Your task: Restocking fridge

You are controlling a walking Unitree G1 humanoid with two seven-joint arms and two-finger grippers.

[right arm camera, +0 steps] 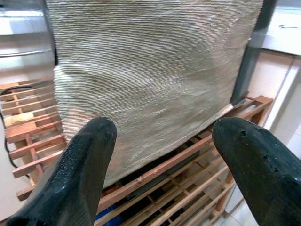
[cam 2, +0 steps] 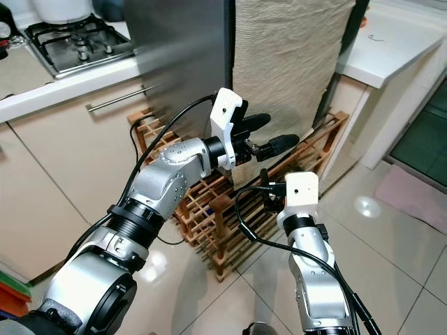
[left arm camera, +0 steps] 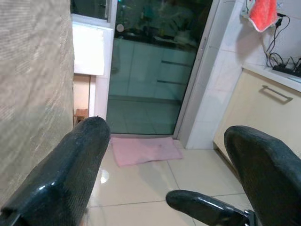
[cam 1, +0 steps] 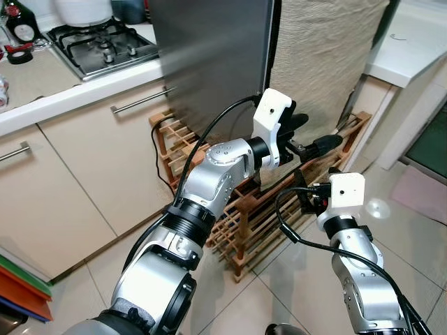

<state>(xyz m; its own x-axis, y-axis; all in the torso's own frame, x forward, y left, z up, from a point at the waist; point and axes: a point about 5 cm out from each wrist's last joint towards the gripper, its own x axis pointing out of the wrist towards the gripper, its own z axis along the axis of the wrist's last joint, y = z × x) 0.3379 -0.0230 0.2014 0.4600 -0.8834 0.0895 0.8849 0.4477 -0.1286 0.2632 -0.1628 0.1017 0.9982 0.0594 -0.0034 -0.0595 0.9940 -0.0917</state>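
Nearest, the right gripper [cam 1: 307, 199] hangs low with fingers spread and empty, in front of the wooden rack [cam 1: 244, 216]. Higher up, the left gripper [cam 1: 314, 136] is parted too, holding nothing, raised toward the cloth [cam 2: 293, 63] — perhaps ready to push it aside. Beyond stands the fridge [cam 1: 209, 56] — shut, as far as I can tell.

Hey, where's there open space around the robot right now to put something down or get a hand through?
Bare patches: the counter left of the hob, the white counter at far right, and floor tiles right of the wooden rack. Crowded: in front of the rack, where the left gripper and right gripper, both open, meet.
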